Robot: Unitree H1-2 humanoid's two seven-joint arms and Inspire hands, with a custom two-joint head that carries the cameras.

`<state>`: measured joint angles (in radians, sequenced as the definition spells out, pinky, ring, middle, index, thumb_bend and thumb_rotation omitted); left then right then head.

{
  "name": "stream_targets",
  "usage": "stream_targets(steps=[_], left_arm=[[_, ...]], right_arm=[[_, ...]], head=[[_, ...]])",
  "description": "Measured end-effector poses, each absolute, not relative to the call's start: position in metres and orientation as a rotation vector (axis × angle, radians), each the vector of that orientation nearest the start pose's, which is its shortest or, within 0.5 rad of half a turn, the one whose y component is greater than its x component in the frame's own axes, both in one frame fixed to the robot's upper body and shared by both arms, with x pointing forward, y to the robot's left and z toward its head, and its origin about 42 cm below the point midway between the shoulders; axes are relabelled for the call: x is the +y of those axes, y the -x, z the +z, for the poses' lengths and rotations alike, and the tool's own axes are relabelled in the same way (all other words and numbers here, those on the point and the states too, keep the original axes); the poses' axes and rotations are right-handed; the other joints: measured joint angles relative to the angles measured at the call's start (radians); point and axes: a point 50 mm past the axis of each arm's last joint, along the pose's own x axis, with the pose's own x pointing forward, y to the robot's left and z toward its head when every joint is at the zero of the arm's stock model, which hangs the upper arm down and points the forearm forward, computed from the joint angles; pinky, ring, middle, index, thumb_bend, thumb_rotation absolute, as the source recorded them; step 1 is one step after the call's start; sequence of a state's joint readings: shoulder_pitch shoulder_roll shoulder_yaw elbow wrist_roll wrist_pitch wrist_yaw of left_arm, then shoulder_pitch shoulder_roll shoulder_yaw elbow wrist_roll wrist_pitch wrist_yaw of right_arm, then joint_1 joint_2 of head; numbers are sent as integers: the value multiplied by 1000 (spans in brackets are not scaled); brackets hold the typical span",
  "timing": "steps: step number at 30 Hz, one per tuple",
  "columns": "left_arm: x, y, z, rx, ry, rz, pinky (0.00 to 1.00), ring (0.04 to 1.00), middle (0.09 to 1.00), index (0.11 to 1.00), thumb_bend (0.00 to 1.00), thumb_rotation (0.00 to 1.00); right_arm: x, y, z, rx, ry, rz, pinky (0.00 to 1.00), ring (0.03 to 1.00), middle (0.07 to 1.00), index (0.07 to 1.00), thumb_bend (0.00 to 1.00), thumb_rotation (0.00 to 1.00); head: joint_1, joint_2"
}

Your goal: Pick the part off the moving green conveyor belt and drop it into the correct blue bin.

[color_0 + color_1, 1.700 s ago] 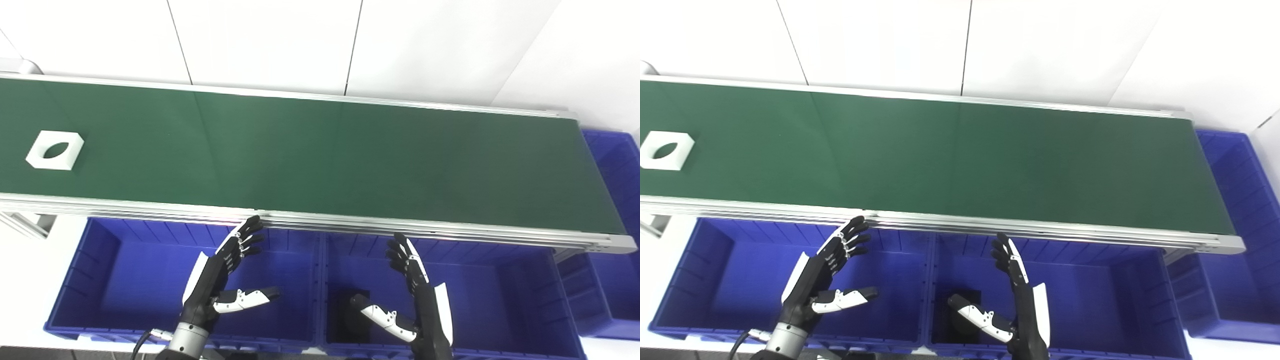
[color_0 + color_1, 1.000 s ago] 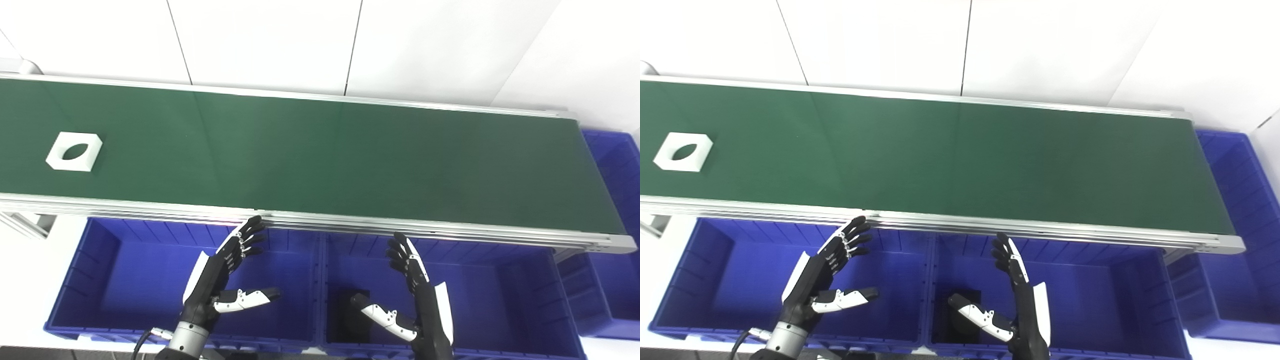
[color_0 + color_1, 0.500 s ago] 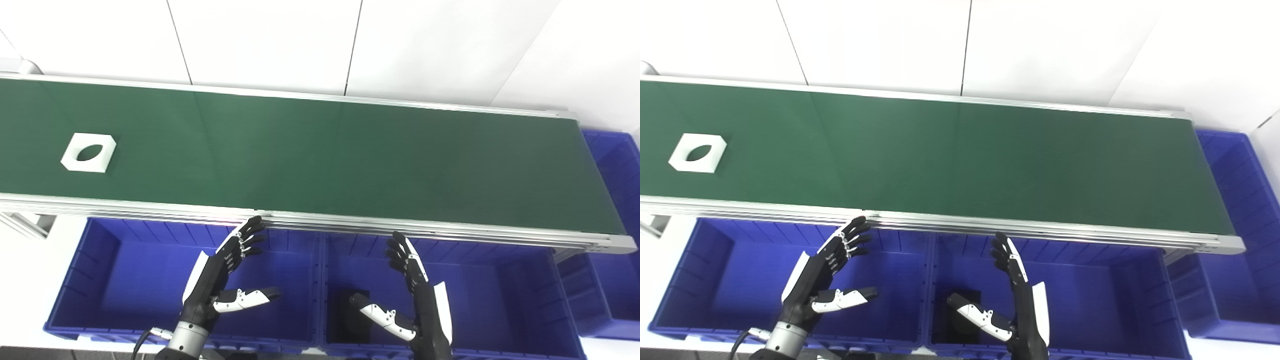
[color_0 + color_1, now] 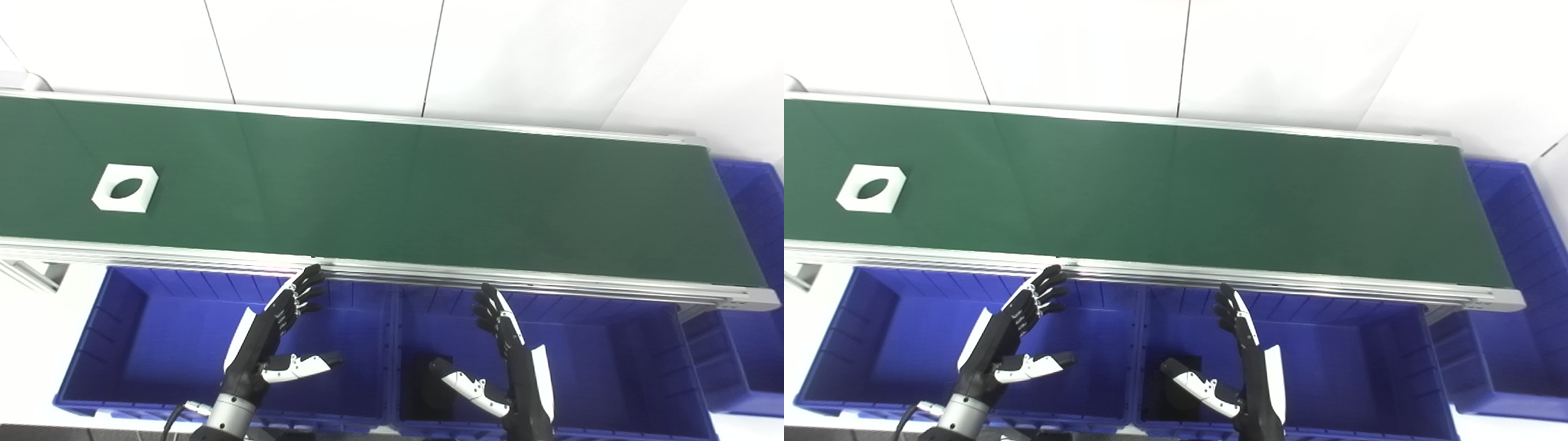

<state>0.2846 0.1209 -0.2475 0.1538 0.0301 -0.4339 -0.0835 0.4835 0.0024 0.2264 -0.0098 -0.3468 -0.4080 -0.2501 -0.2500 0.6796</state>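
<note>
While the white part (image 4: 125,188) with its oval hole lies flat at the far left of the green conveyor belt (image 4: 392,190), the left hand (image 4: 269,349) and right hand (image 4: 505,367) hover near the belt's front rail, both spread and holding nothing, above the two blue bins (image 4: 153,343) in front of the belt.

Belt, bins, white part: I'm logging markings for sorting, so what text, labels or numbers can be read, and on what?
None can be read: the belt, the white part, the blue bins, the wall panels and both hands show no words, labels or numbers.
</note>
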Motion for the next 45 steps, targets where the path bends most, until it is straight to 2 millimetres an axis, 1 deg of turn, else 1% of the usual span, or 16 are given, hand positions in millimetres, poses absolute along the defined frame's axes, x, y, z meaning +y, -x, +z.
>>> stream_targets(steps=[4, 5, 6, 7, 8, 9, 11, 12, 13, 15, 18, 25, 30, 36, 42, 45], left_arm=[[196, -160, 17, 14, -82, -294, 773, 841, 887, 899, 836, 294], [196, -160, 17, 14, -81, -294, 776, 841, 889, 899, 834, 299], [196, -160, 17, 14, -81, -294, 774, 838, 887, 895, 835, 301], [195, -160, 17, 14, -82, -295, 766, 830, 879, 884, 838, 299], [194, -160, 17, 15, -84, -297, 765, 829, 879, 883, 838, 299], [193, -160, 17, 15, -84, -298, 753, 821, 871, 874, 846, 291], [190, -159, 16, 18, -87, -303, 736, 809, 857, 858, 862, 283], [189, -158, 15, 20, -93, -305, 732, 806, 854, 855, 866, 282], [186, -157, 13, 25, -97, -309, 712, 795, 846, 843, 886, 283], [182, -156, 10, 35, -101, -311, 690, 779, 834, 831, 910, 280], [180, -155, 8, 41, -109, -297, 677, 772, 826, 815, 937, 266], [173, -155, 13, 10, -125, -261, 659, 767, 816, 797, 957, 284], [172, -164, 40, -92, -97, -232, 658, 760, 803, 794, 970, 292], [171, -182, 82, -251, -35, -195, 688, 771, 813, 802, 963, 254], [195, -204, 121, -414, -82, -137, 712, 800, 847, 848, 972, 330], [208, -210, 132, -460, -134, -118, 731, 820, 865, 871, 948, 348]], right_arm=[[-173, -106, 38, -3, 243, -23, 811, 845, 881, 925, 741, 380], [-173, -106, 38, -3, 243, -23, 805, 842, 881, 925, 743, 385], [-173, -106, 38, -3, 243, -23, 804, 842, 882, 927, 741, 390], [-173, -106, 38, -2, 244, -23, 805, 843, 883, 931, 735, 399], [-174, -106, 38, -2, 245, -22, 805, 843, 883, 932, 734, 400], [-174, -106, 37, -1, 246, -21, 808, 844, 882, 936, 724, 399], [-177, -104, 34, 5, 252, -22, 819, 850, 886, 947, 701, 378], [-180, -104, 33, 9, 252, -25, 822, 852, 888, 950, 695, 370], [-182, -103, 31, 12, 256, -24, 832, 860, 897, 962, 678, 384], [-187, -102, 26, 23, 263, -25, 859, 872, 911, 978, 647, 383], [-193, -101, 24, 27, 274, -34, 900, 896, 932, 996, 615, 387], [-190, -98, 20, 41, 268, -37, 907, 908, 939, 1000, 582, 379], [-191, -99, 18, 39, 276, -45, 912, 907, 938, 1000, 549, 336], [-190, -104, 19, 24, 281, -48, 904, 902, 934, 1000, 557, 378], [-189, -104, 19, 24, 278, -48, 896, 895, 929, 999, 560, 360], [-188, -105, 19, 20, 282, -47, 880, 882, 918, 992, 568, 381]], head=[[15, -6], [75, -21], [75, -21], [147, -43], [147, -43], [235, -78], [236, -78], [309, -115], [319, -120], [385, -165], [400, -183], [394, -212], [388, -221], [390, -222], [380, -219], [376, -218]])
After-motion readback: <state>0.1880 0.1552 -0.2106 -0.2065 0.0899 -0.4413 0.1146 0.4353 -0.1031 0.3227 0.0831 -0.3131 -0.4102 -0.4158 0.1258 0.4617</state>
